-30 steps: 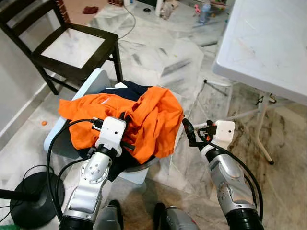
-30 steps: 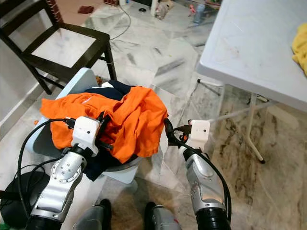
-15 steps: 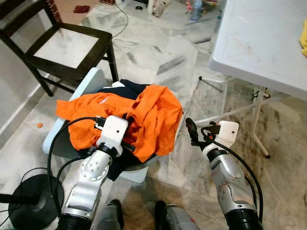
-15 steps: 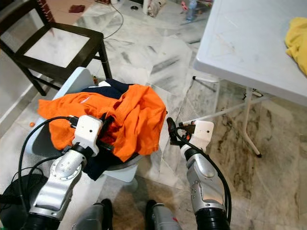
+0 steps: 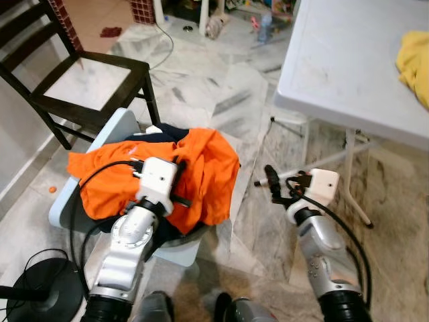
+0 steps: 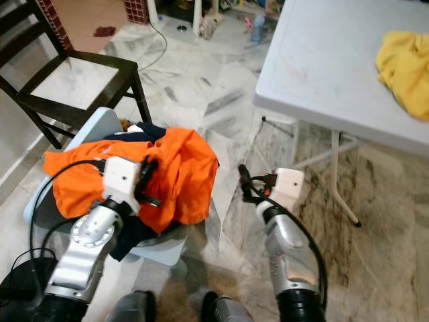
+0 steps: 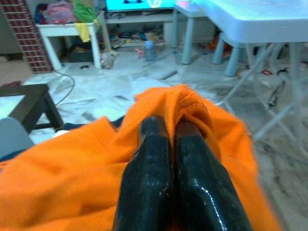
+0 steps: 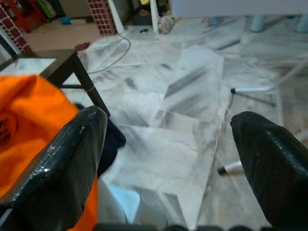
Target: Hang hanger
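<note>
An orange garment [image 5: 120, 174] lies heaped over a dark navy one [image 5: 175, 131] on a small pale blue chair. My left gripper [image 7: 166, 127] is buried in the orange cloth, its fingers pressed together with a fold bunched at their tips. My right gripper [image 5: 271, 182] hovers just right of the chair, well above the marble floor. In the right wrist view its fingers [image 8: 72, 159] stand wide apart with nothing between them. I can make out no hanger.
A dark wooden chair [image 5: 87, 74] stands beyond the small blue one on the left. A white folding table [image 5: 348, 60] with a yellow cloth [image 5: 415, 60] fills the right, its thin legs [image 5: 350, 171] close to my right arm. A black round stand base [image 5: 40, 292] sits at the near left.
The whole view has shifted, bringing more of the table and the yellow cloth in. The right gripper stands slightly farther from the orange garment's edge. The left gripper stays shut in the cloth.
</note>
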